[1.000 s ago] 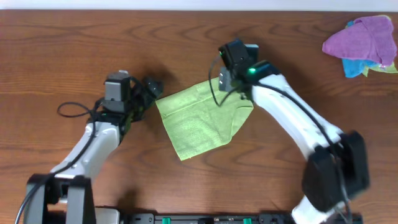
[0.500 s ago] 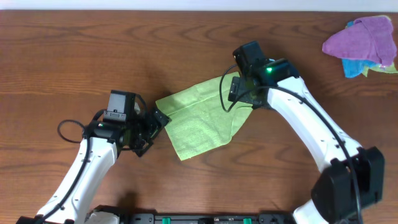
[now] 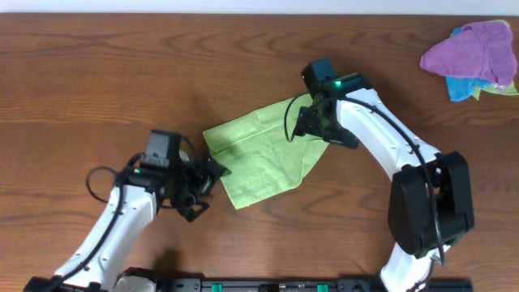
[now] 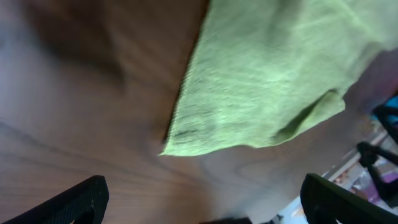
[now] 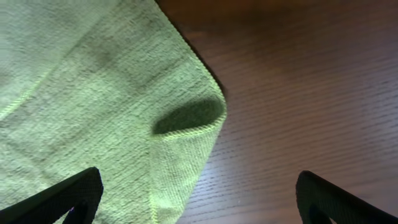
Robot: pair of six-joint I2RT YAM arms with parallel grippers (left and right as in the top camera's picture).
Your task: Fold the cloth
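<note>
The lime-green cloth (image 3: 259, 158) lies flat on the wooden table (image 3: 122, 73), near its middle. Its right corner curls over on itself (image 5: 186, 121). My left gripper (image 3: 205, 191) hovers open just off the cloth's lower-left edge (image 4: 186, 93). Bare wood shows between its fingertips (image 4: 81, 199) in the left wrist view. My right gripper (image 3: 320, 134) is open above the cloth's right corner. One fingertip (image 5: 68, 196) is over the cloth (image 5: 81, 93) and the other over bare wood. Neither gripper holds anything.
A heap of purple (image 3: 470, 49) and bright blue (image 3: 462, 88) cloths lies at the table's far right corner. The table's far edge runs along the top of the overhead view. A black rail (image 3: 268, 284) lines the near edge.
My left gripper has slid toward the near edge along the cloth's left side, away from its left corner. My right gripper has shifted nearer, onto the cloth's right corner. The cloth has not moved.
</note>
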